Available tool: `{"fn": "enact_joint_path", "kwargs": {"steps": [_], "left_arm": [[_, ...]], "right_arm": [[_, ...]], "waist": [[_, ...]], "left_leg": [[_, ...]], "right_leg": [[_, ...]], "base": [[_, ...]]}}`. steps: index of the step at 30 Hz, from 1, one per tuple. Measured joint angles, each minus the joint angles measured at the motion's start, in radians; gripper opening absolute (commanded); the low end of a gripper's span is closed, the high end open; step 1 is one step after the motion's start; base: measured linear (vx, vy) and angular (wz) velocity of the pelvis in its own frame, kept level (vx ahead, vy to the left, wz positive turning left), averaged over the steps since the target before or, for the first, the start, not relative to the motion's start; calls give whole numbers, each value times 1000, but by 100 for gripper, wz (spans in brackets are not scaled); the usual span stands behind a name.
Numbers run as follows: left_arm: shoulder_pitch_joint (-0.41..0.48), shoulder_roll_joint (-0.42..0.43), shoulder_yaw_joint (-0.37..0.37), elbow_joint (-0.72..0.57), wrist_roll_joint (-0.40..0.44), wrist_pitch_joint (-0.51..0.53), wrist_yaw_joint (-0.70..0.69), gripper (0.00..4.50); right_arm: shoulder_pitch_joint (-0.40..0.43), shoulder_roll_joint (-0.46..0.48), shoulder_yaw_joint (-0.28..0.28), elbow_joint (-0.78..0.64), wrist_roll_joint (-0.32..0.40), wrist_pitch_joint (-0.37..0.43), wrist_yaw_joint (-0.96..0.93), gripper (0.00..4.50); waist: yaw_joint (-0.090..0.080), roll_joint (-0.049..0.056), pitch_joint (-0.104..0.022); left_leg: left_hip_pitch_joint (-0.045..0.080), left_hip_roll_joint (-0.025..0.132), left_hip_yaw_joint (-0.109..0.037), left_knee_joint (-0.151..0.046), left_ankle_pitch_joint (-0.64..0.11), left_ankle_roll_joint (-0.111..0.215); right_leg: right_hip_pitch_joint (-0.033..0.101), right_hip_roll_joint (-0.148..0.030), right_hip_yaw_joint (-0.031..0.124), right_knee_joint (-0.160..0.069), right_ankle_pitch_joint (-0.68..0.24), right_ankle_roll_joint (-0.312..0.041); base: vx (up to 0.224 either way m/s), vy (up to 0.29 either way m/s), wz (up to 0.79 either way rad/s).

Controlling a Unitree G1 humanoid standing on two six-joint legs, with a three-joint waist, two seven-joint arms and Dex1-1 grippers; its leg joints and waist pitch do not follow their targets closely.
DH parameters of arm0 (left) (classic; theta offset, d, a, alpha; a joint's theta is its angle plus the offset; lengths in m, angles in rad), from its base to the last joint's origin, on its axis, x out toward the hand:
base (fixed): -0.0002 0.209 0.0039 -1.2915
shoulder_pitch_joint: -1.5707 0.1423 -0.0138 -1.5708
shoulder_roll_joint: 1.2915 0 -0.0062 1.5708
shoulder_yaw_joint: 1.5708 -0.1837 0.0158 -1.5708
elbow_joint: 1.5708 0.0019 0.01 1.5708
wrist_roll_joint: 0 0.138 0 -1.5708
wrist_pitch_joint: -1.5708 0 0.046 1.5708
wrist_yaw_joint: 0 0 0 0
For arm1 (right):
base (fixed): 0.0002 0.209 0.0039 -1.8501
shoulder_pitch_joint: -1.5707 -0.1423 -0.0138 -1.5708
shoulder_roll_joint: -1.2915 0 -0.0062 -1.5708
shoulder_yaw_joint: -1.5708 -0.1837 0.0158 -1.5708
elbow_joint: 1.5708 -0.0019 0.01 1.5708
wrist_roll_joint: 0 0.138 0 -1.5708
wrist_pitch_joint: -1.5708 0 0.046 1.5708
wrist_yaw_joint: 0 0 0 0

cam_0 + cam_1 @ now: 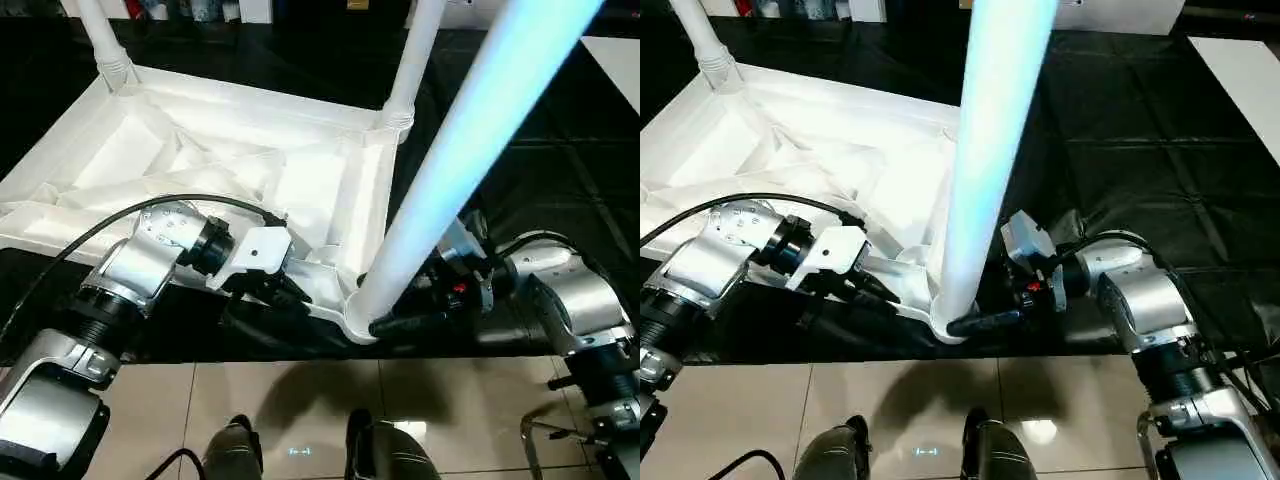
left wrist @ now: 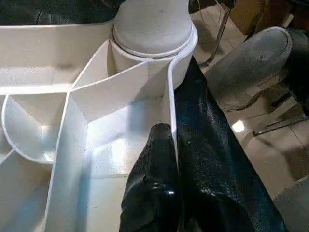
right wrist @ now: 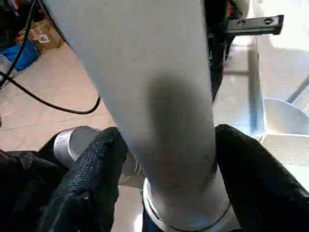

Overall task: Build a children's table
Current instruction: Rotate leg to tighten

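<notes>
A white table top point(image 1: 210, 165) is lying upside down, three legs point(image 1: 470, 150) standing in corner sockets, both grippers reaching its near corner.

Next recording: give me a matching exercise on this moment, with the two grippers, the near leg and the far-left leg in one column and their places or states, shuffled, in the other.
Things:
1. left gripper
2. right gripper
3. near leg
4. far-left leg

Places or states:
A. stands in the tabletop's far-left corner socket, no gripper near it
B. fingers shut on the tabletop's side wall
C. fingers on either side of the near leg, just above its socket
D. rises from the near corner socket, close to the camera

Pairs: 1-B, 2-C, 3-D, 4-A
</notes>
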Motion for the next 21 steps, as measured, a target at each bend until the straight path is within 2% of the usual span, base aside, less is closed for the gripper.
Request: {"fn": "enact_joint_path", "kwargs": {"steps": [7,12,16,21], "left_arm": [[-7,3,-16,8,-9,-15,-13,0],[-10,3,-18,13,-10,-17,-15,0],[-10,0,-15,16,-10,-14,-22,0],[-7,-20,19,12,-14,107,14,0]], "right_arm": [[-6,0,11,6,0,-7,10,220],[-7,0,13,6,-2,-6,10,208],[-7,-4,14,-6,1,27,9,208],[45,6,-25,-92,17,138,-101,208]], "waist": [[3,0,0],[3,0,0],[4,0,0],[4,1,0]], "left_leg": [[0,0,0,0,0,0],[0,1,1,0,0,0],[0,1,1,0,0,0],[1,1,2,1,-2,-4]], "right_leg": [[0,0,0,0,-1,0],[0,0,0,0,-1,0],[0,0,0,0,-1,0],[0,0,0,2,0,-1]], "base": [[0,0,0],[0,0,0],[0,0,0],[0,0,0]]}}
